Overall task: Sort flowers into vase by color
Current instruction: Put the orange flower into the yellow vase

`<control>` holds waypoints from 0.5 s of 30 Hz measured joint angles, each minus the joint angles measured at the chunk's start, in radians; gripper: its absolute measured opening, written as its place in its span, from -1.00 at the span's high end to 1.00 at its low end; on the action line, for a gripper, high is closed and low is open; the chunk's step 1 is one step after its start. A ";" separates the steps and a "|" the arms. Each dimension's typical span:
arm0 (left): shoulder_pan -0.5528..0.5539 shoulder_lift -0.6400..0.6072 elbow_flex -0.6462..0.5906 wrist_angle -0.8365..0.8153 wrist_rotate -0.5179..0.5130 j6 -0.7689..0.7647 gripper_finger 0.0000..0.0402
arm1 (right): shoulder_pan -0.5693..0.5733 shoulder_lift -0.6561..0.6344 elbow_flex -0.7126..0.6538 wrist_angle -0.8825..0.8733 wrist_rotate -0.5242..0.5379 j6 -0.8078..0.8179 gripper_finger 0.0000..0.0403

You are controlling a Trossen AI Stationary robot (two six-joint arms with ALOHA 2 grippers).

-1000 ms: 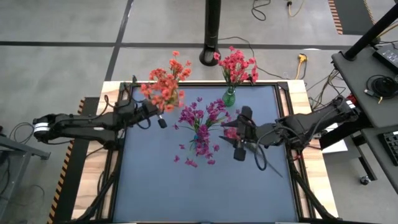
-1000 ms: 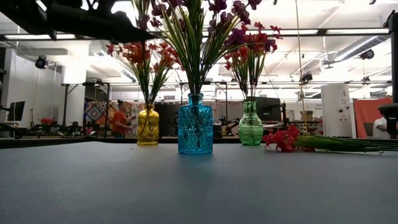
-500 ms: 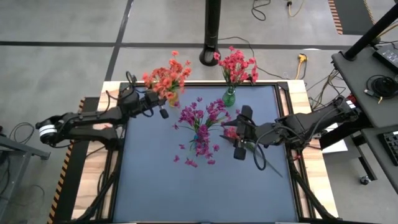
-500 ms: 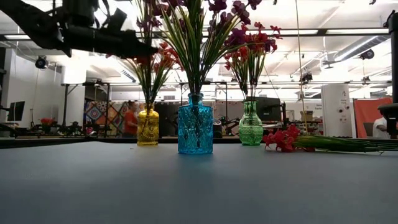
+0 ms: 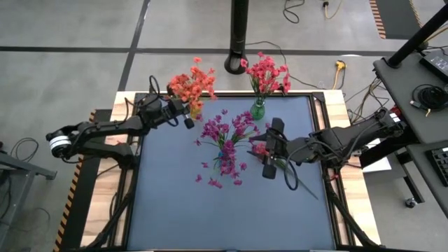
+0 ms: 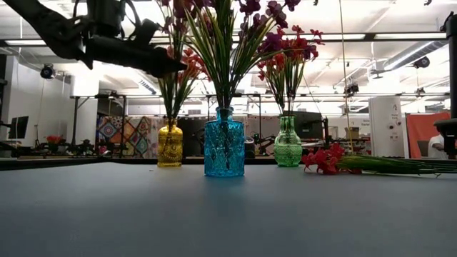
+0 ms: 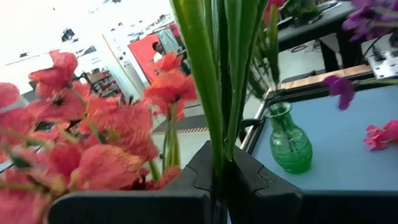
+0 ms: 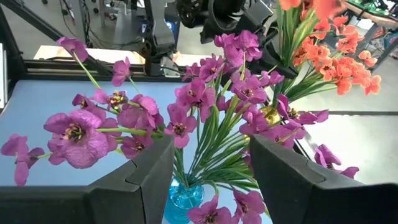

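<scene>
My left gripper is shut on an orange flower sprig over the yellow vase at the far left. It shows high in the low view. Orange blossoms fill the left wrist view. The blue vase holds purple flowers. The green vase holds red-pink flowers. A red-pink sprig lies flat on the table. My right gripper is open above it, level with the purple blossoms, and touches nothing. My left gripper pinches the orange sprig's bundle of green stems between its two fingers, below the blossoms. The fingers come level from the table's left and lie across the stems. The sprig stands upright; whether its lower end is inside the yellow vase is hidden.
The yellow and green vases stand near the far edge, the blue one nearest the middle. The lying sprig's long stem runs toward the near right. The near half of the blue mat is bare.
My left gripper has gone toward the table's far edge and a little right, toward the yellow vase, still shut on the orange sprig. The orange blossoms have moved with it and now stand over that vase. My right arm has kept still.
</scene>
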 joint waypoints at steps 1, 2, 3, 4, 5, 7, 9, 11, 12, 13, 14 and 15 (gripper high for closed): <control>0.005 0.002 0.000 -0.002 -0.001 -0.001 1.00 | 0.000 0.000 0.000 0.000 0.000 0.000 -0.01; 0.007 0.003 0.000 -0.003 -0.003 -0.003 1.00 | 0.000 0.000 -0.001 -0.001 0.000 0.000 -0.01; 0.009 0.003 0.000 -0.002 -0.005 -0.004 1.00 | 0.000 0.000 -0.002 -0.001 0.000 0.000 -0.01; 0.012 0.002 0.000 -0.002 -0.005 -0.004 1.00 | 0.000 0.000 -0.003 -0.001 0.000 0.000 -0.01; 0.013 0.000 0.000 -0.002 -0.005 -0.005 1.00 | 0.000 0.000 -0.005 -0.001 0.000 0.000 -0.01; 0.016 -0.004 0.000 -0.001 -0.007 -0.009 1.00 | 0.000 0.000 -0.007 -0.001 0.000 0.000 -0.01; 0.016 -0.007 0.000 -0.001 -0.012 -0.011 1.00 | -0.002 0.000 -0.007 -0.002 0.000 0.000 -0.01; 0.016 -0.006 0.000 -0.002 -0.031 -0.015 1.00 | -0.007 0.000 -0.007 -0.002 0.000 0.000 -0.01; 0.017 -0.004 0.000 -0.001 -0.037 -0.017 1.00 | -0.010 0.000 -0.007 -0.003 0.000 0.000 -0.01; 0.019 -0.002 0.000 0.000 -0.040 -0.023 1.00 | -0.014 0.000 -0.007 -0.004 0.000 -0.001 -0.01; 0.023 -0.001 0.000 -0.002 -0.042 -0.030 1.00 | -0.018 0.000 -0.007 -0.003 0.000 -0.001 -0.01; 0.025 0.002 -0.001 -0.002 -0.045 -0.033 1.00 | -0.020 0.000 -0.007 -0.004 0.000 0.000 -0.01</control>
